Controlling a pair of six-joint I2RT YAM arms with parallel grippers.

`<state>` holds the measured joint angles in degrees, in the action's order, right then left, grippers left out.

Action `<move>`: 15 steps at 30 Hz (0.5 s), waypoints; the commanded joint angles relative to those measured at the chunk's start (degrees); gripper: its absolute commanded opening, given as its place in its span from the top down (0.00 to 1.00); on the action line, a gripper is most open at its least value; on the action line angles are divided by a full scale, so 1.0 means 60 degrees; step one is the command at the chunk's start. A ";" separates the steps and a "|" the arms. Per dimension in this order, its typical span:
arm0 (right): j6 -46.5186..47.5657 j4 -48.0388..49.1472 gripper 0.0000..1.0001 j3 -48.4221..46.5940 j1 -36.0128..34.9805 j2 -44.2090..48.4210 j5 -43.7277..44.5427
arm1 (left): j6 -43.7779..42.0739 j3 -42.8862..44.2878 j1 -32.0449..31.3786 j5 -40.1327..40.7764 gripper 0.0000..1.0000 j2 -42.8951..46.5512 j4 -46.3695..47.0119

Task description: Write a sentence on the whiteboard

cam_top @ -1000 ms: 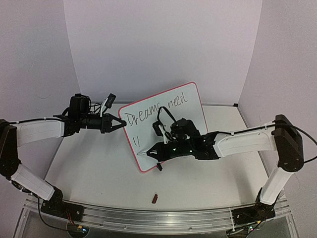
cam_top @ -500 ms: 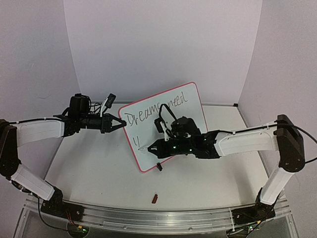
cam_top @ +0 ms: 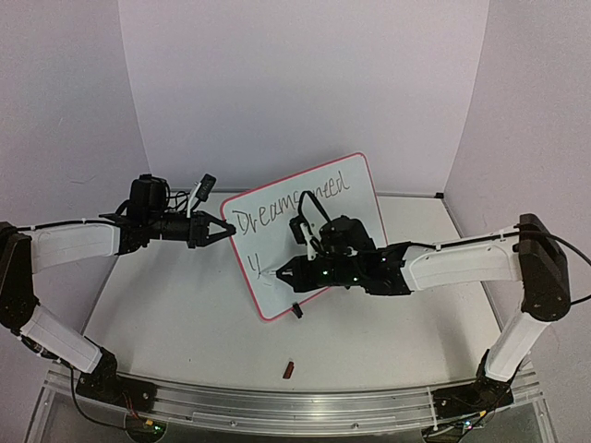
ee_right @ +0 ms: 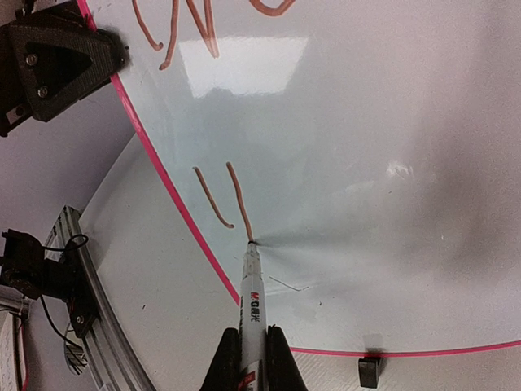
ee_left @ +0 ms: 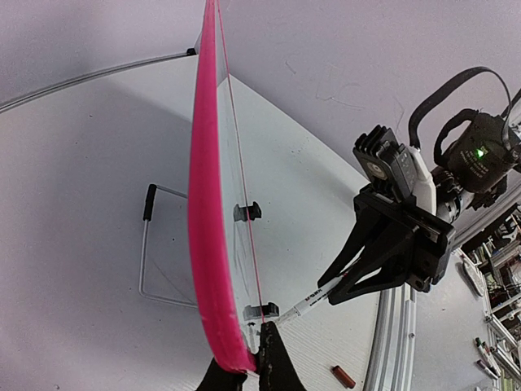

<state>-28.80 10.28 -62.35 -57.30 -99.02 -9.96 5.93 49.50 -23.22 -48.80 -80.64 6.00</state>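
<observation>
The right pincer, clamped on the marker, presses its tip against the whiteboard. Pushing harder could wrench the whiteboard from the left pincer, pinched onto its edge.

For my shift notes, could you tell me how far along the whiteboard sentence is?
Done: the whiteboard reads "Dreams need" on top. In hand: the right gripper holds the marker, tip on a y-like stroke starting line two; the left gripper clamps the board's edge. Left: presumably the remaining words.
</observation>
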 commanded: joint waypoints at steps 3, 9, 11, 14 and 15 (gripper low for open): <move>-0.0142 0.0323 1.00 -0.0043 0.0007 0.0044 -0.0043 | -0.1091 -0.0011 -0.0202 0.0364 1.00 -0.0052 -0.0519; -0.0285 0.0336 1.00 0.0076 0.0005 -0.0044 -0.0384 | -0.1087 -0.0002 -0.0205 0.0365 1.00 -0.0064 -0.0524; -0.0308 0.0337 1.00 0.0090 -0.0006 -0.0090 -0.0483 | -0.1091 0.0001 -0.0202 0.0361 1.00 -0.0066 -0.0525; -0.0320 0.0340 1.00 0.0093 -0.0024 -0.0132 -0.0586 | -0.1086 -0.0008 -0.0202 0.0368 1.00 -0.0066 -0.0518; -0.0332 0.0337 1.00 0.0101 -0.0033 -0.0136 -0.0607 | -0.1082 -0.0010 -0.0202 0.0368 1.00 -0.0059 -0.0522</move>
<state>-30.14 10.57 -62.18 -57.30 -99.07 -12.27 5.91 49.50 -23.22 -48.82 -80.62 6.00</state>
